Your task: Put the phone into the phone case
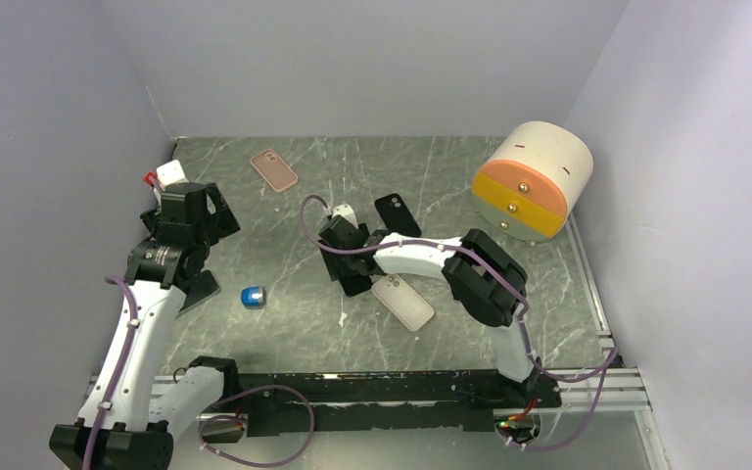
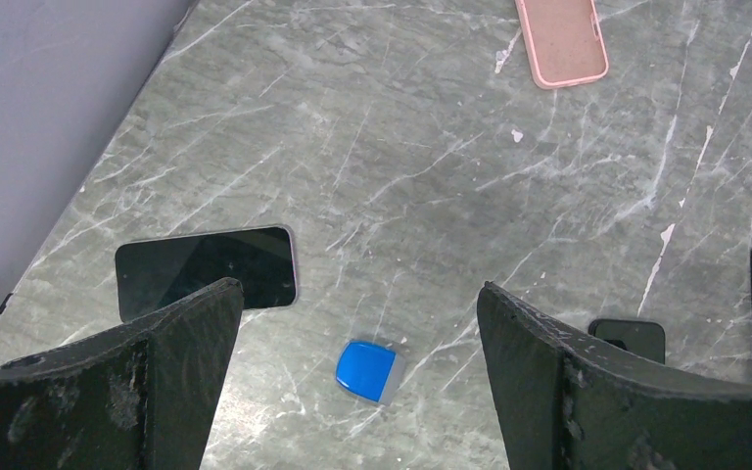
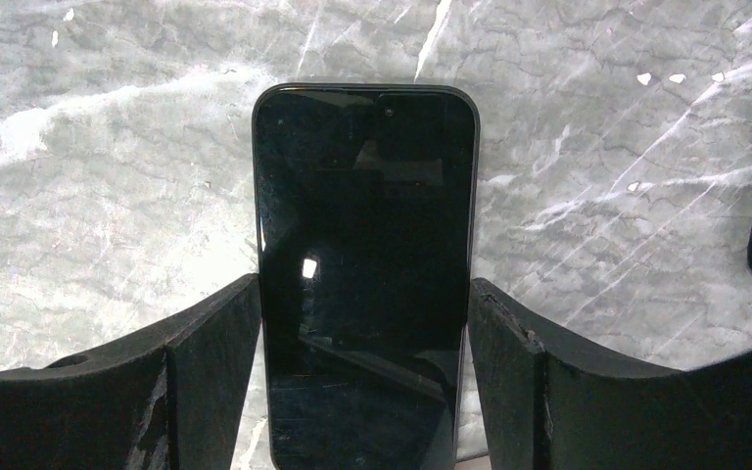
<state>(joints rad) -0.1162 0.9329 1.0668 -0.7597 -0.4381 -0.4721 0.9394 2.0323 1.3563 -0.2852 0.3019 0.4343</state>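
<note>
A black phone lies screen up between the fingers of my right gripper, whose tips press on its two long edges. From above, this gripper is at the table's middle, with the phone under it. Three phone cases lie around: a beige one just right of the phone, a black one behind it, and a pink one at the back. My left gripper hangs open above the table on the left, holding nothing. Whether the phone is off the table is unclear.
A second black phone lies by my left gripper's left finger. A small blue and grey object sits on the table below its open jaws. A big orange and cream cylinder stands at the back right. The white and red item at the back left is part of my left gripper.
</note>
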